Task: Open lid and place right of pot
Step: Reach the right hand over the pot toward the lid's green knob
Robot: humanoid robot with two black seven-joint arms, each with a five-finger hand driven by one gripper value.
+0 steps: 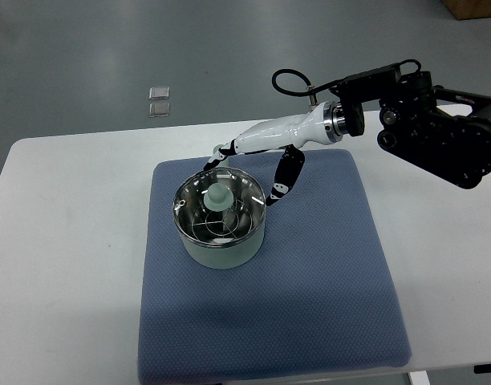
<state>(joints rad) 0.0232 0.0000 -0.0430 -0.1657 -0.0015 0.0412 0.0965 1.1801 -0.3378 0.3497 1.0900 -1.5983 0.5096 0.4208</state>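
A pale green pot [221, 247] stands on a blue mat [310, 297] on the white table. A glass lid [241, 192] with a pale green knob [219, 196] sits on the pot. My right hand [244, 175], white with black fingers, reaches in from the right and hovers at the pot's far rim. Its fingers [217, 154] are spread behind the pot and its thumb [279, 186] hangs by the pot's right side. It holds nothing and is apart from the knob. My left hand is out of the picture.
The mat covers the table's middle, with bare mat to the right of and in front of the pot. The black right arm [438, 132] hangs over the table's back right corner. Two small square tiles [159, 100] lie on the grey floor beyond the table.
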